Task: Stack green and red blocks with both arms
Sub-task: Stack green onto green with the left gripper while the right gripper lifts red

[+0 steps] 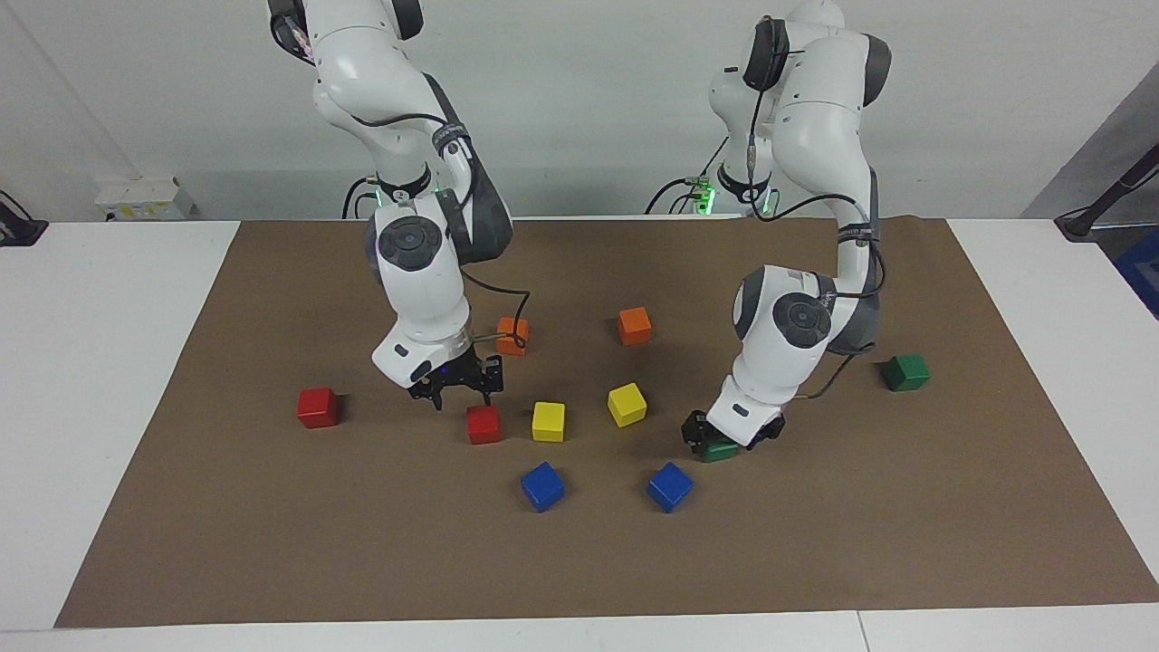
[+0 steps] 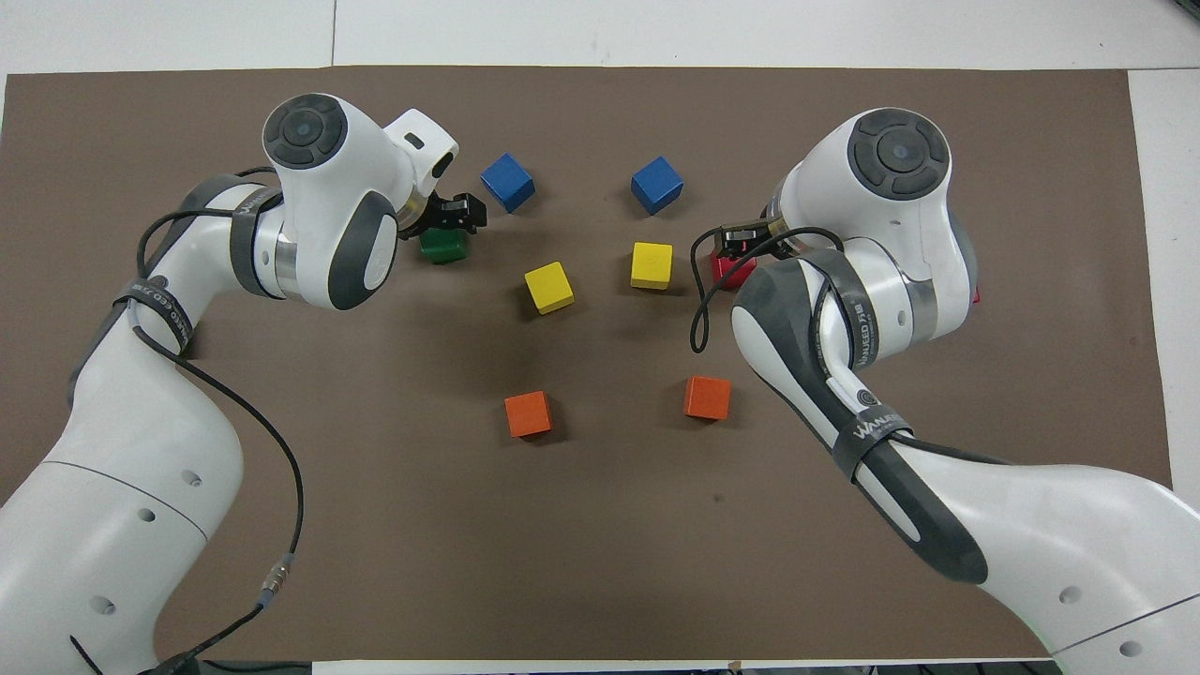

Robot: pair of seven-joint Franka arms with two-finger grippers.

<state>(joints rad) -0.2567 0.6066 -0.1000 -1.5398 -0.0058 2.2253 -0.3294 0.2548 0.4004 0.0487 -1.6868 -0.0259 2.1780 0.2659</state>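
Note:
A green block (image 1: 720, 450) (image 2: 442, 248) lies on the mat. My left gripper (image 1: 729, 438) (image 2: 450, 217) is down around it, open, with one finger on each side. A second green block (image 1: 906, 372) sits toward the left arm's end of the table. My right gripper (image 1: 460, 391) (image 2: 738, 240) hangs just above a red block (image 1: 483, 424) (image 2: 727, 272), open with nothing between its fingers and not touching the block. Another red block (image 1: 318, 407) lies toward the right arm's end. In the overhead view the right arm hides most of it.
Two yellow blocks (image 1: 548, 421) (image 1: 627, 404) lie between the two grippers. Two blue blocks (image 1: 542, 486) (image 1: 670, 486) sit farther from the robots. Two orange blocks (image 1: 512, 335) (image 1: 635, 325) sit nearer to them. All rest on a brown mat (image 1: 905, 543).

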